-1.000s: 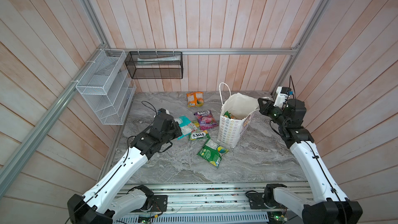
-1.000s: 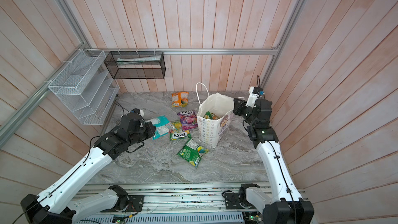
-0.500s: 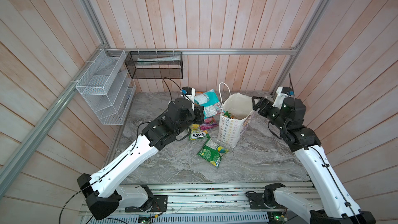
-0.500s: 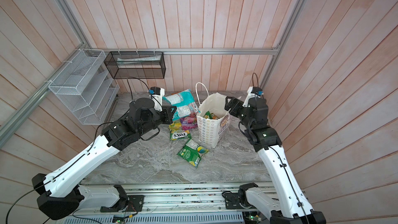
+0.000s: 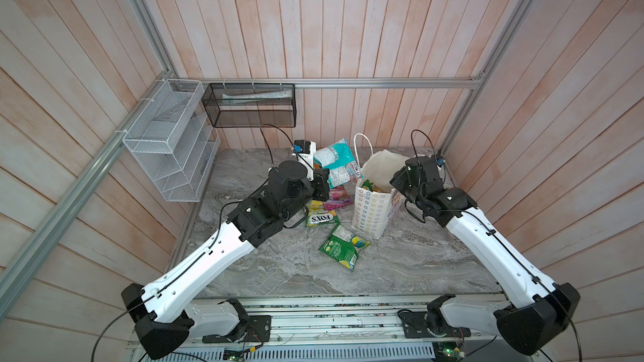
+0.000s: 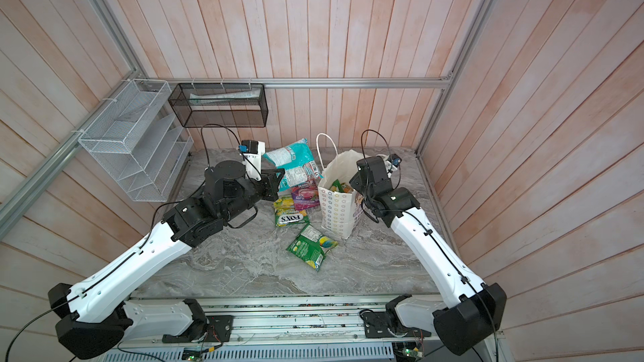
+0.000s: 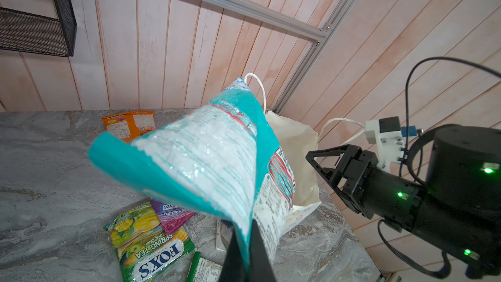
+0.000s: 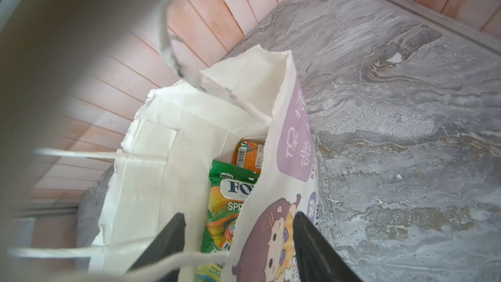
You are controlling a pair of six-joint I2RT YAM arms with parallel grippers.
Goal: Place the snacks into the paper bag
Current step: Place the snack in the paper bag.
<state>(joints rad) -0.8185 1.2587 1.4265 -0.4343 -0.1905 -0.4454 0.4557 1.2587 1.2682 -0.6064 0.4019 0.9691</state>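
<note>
The left gripper (image 7: 245,253) is shown by its wrist view to be clamped tight on one edge of the teal pouch (image 7: 206,158), which is carried clear of the marble table (image 7: 40,185) and fans out ahead of the jaws. Beyond the pouch's far corner the open mouth of the paper bag (image 7: 295,145) is seen, so the bag lies just ahead of these jaws and slightly to one side. Only this view reveals the orange pouch (image 7: 130,126) lying flat near the back wall; in both top views it is almost wholly hidden behind the raised pouch and the arm. Under the jaws the spring-tea pouch (image 7: 149,242) and the purple pouch (image 7: 170,212) are seen overlapping on the table. In a top view the teal pouch (image 5: 334,161) is seen level with the bag's rim and just beside it, not over the opening, and the dark green pouch (image 5: 343,245) is seen lying alone nearer the robot's base, well behind both sets of jaws. The bag's contents are given clearly only by the right wrist view: a green FOX'S pouch (image 8: 230,204) and an orange-backed pouch (image 8: 249,153) standing inside. There the right gripper (image 8: 239,215) is seen with its jaws parted, one finger inside the bag and one outside, the printed wall of the paper bag (image 8: 292,136) passing between them without being pinched.
</note>
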